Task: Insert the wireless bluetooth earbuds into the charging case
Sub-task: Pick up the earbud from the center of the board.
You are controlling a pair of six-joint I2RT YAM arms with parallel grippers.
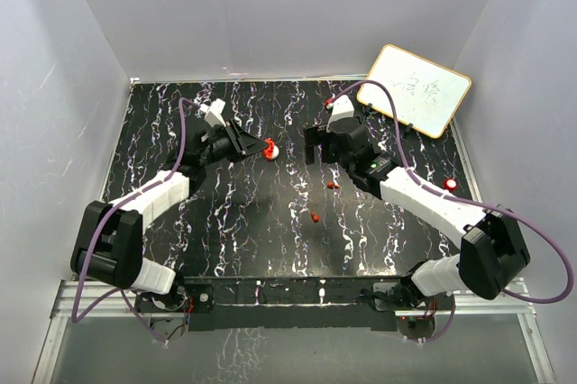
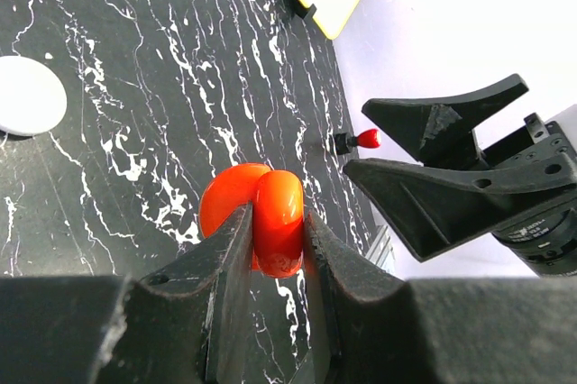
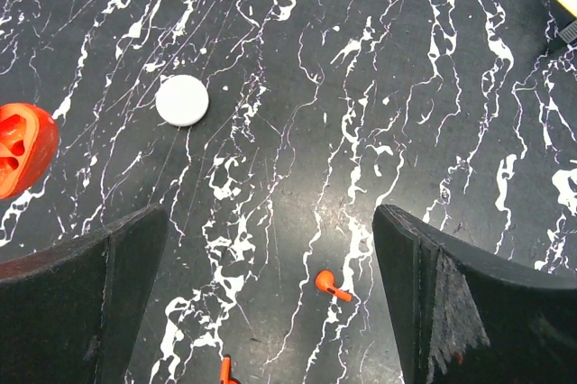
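Barely started. The left gripper (image 2: 275,219) is clamped on the open red charging case (image 2: 236,196), toward the middle of the table's (image 1: 225,249) back edge. The right gripper (image 3: 269,217) is spread wide and empty, hovering above the table's centre. One red earbud (image 3: 332,285) and a second red earbud (image 3: 225,370) lie loose below it — neither seated, and no whitish one is visible. Every insertion looks left to do.

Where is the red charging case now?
The case is just left of table centre in the top view, clamped in the left gripper, near a white puck.
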